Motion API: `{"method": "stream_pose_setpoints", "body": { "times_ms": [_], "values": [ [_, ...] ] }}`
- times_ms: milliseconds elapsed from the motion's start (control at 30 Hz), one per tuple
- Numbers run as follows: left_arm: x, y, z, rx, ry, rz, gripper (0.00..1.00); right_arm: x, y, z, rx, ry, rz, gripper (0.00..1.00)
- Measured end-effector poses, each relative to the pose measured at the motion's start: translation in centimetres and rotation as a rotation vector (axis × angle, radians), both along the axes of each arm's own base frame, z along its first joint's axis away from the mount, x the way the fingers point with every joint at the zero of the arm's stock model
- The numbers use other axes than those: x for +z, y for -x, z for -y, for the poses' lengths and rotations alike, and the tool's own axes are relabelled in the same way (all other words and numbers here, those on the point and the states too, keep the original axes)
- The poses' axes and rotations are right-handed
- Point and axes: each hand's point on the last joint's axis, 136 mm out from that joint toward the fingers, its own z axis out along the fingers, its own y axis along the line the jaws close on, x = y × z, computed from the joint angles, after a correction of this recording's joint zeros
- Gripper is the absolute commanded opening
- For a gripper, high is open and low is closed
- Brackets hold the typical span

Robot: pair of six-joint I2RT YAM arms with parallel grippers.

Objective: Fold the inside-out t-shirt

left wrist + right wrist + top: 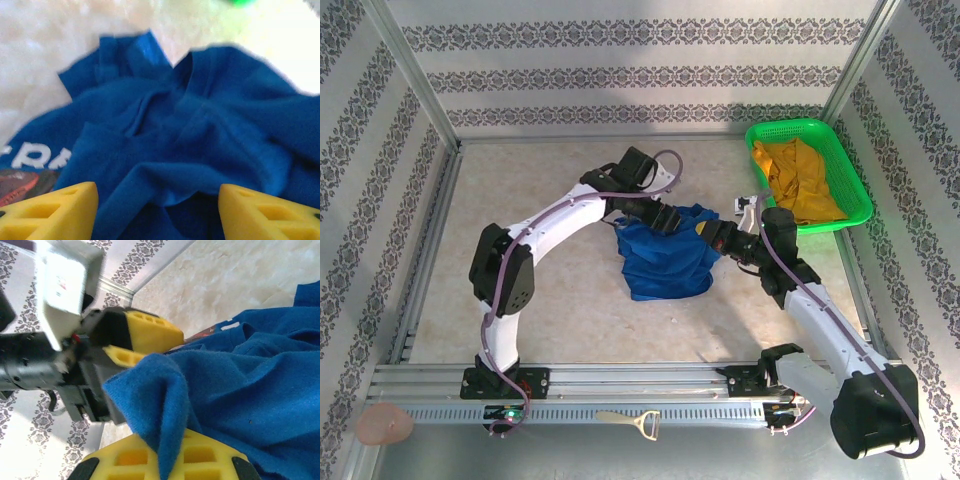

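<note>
The inside-out t-shirt (665, 258) is royal blue and lies crumpled at the table's middle. White print letters (37, 157) show at its left edge in the left wrist view. My left gripper (665, 216) hovers over the shirt's far edge. Its yellow fingers (55, 210) stand wide apart and open, with a raised fold of cloth (165, 175) between them. My right gripper (716, 240) is at the shirt's right edge, shut on a pinched flap of the t-shirt (165, 395). That flap hangs down over the right gripper's yellow fingers (210, 460). The left gripper (135, 340) sits close behind the flap.
A green basket (788, 127) at the far right corner holds a mustard-yellow garment (800, 180). Patterned walls enclose the table on three sides. A metal tool (630, 423) lies on the front rail and a pinkish object (385, 425) sits at the near left.
</note>
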Motion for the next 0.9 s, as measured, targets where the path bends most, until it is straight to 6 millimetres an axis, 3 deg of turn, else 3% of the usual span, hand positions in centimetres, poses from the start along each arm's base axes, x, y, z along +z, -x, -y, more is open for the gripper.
{"method": "stream_pose_setpoints", "body": {
  "times_ms": [133, 300, 400, 433, 467, 567, 600, 733, 900],
  "values": [
    [-1.5, 1.1, -0.3, -0.050, -0.023, -0.029, 0.69, -0.2, -0.1, 0.1, -0.017, 0.012, -0.002, 0.00],
    [-3.3, 2.8, -0.5, -0.092, -0.016, -0.085, 0.81, -0.2, -0.4, -0.1, -0.026, 0.025, -0.011, 0.00],
    [-4.1, 3.4, -0.3, -0.099, 0.001, -0.109, 0.80, -0.2, -0.6, -0.3, -0.027, 0.030, -0.018, 0.00],
    [-4.2, 3.4, -0.2, -0.094, 0.005, -0.113, 0.77, -0.2, -0.7, -0.4, -0.025, 0.031, -0.021, 0.00],
    [-4.1, 3.1, 0.0, -0.087, 0.015, -0.107, 0.67, -0.1, -0.8, -0.4, -0.025, 0.033, -0.023, 0.00],
    [-4.3, 2.0, 0.7, -0.056, 0.042, -0.103, 0.15, 0.2, -0.9, -0.5, -0.024, 0.033, -0.023, 0.00],
    [-4.4, 1.6, 1.0, -0.046, 0.049, -0.104, 0.04, 0.3, -0.9, -0.5, -0.024, 0.033, -0.023, 0.00],
    [-4.5, 0.4, 1.3, 0.006, 0.081, -0.112, 0.00, 0.3, -0.9, -0.4, -0.030, 0.037, -0.029, 0.00],
    [-0.2, -1.1, 0.2, 0.090, 0.246, -0.098, 0.00, -0.9, -1.3, 0.6, -0.081, 0.057, -0.051, 0.00]
  ]
}}
